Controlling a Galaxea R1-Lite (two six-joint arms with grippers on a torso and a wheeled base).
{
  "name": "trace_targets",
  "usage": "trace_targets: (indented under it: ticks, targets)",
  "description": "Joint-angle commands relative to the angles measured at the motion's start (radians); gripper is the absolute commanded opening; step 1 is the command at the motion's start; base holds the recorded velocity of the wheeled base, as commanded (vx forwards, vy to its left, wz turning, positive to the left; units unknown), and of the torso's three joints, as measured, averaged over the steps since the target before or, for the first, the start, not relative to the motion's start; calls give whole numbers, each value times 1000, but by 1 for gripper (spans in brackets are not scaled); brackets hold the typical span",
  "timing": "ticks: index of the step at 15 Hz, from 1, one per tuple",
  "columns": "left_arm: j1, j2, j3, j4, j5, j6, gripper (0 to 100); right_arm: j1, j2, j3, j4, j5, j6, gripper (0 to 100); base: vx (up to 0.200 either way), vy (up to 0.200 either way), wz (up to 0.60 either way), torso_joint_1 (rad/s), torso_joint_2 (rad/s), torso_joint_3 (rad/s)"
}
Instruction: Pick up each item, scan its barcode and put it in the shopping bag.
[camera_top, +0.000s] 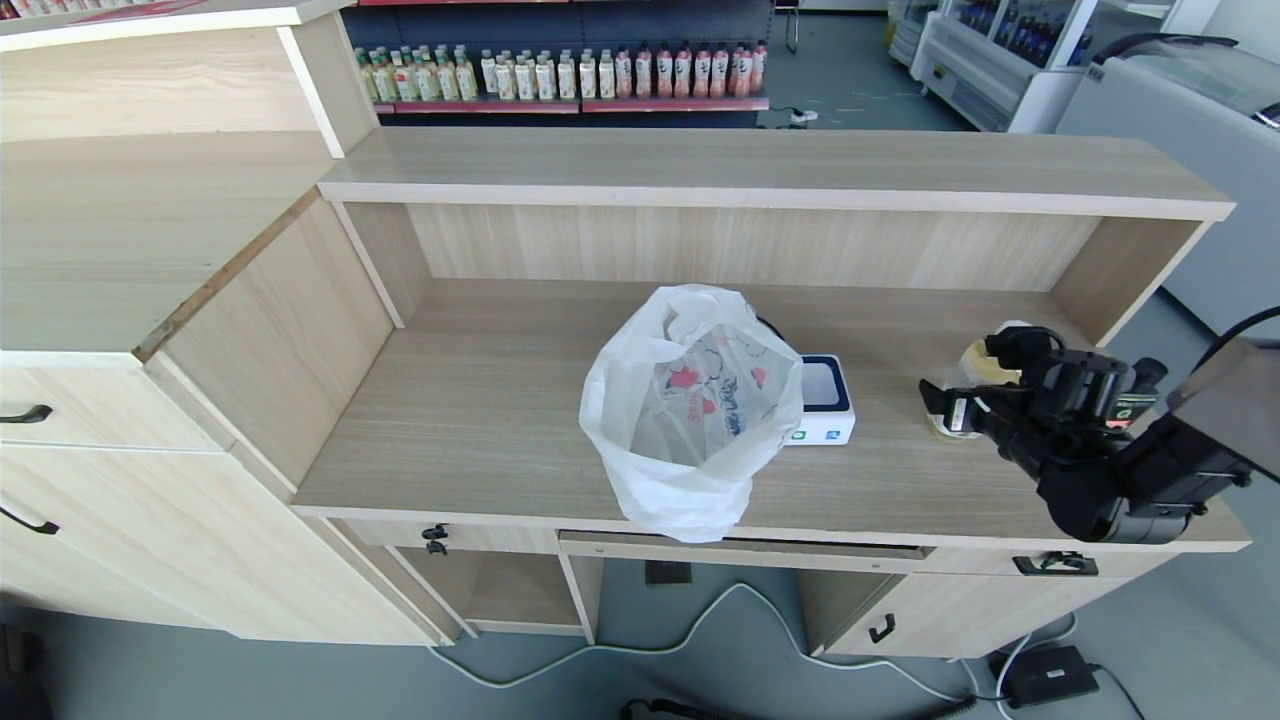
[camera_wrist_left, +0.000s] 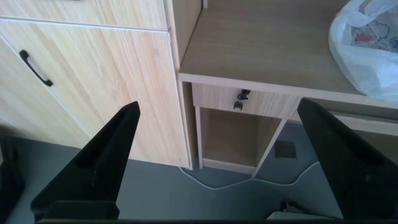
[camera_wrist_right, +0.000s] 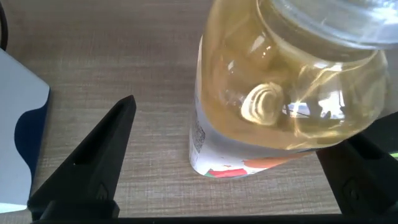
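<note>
A shop with drink shelves (camera_top: 560, 75). On the wooden checkout counter (camera_top: 480, 400): an open shopping bag (camera_top: 690, 410), a scanner (camera_top: 828, 400), then a jar (camera_wrist_right: 280, 93) standing between the right gripper (camera_top: 960, 375)'s spread fingers. The left gripper (camera_wrist_left: 219, 104) is wide open and holds nothing.

Wood counter (camera_top: 480, 400); bottle shelf (camera_top: 660, 104) behind; freezers (camera_top: 1150, 110) far rt.

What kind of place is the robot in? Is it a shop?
Most likely a small shop's checkout: bottled drinks line the shelf behind, and a barcode scanner sits beside a shopping bag on the wooden counter.
</note>
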Motion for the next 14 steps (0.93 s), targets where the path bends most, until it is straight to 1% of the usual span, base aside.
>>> trace_targets:
  ticks: [1,7,9,10,14]
  targets:
    - [0,0,0,0,0,0,100,13,24,-21,0,1,1,100,0,0,0,0,0,0]
    - [0,0,0,0,0,0,100,13,48,-100,3,2,-2,100,0,0,0,0,0,0]
    - [0,0,0,-1,0,0,100,-2,48,-107,0,2,-4,100,0,0,0,0,0,0]
    - [0,0,0,0,0,0,100,-14,47,-106,5,1,-5,0,0,0,0,0,0,0]
    - [0,0,0,0,0,0,100,-74,65,-115,9,7,-22,0,0,0,0,0,0,0]
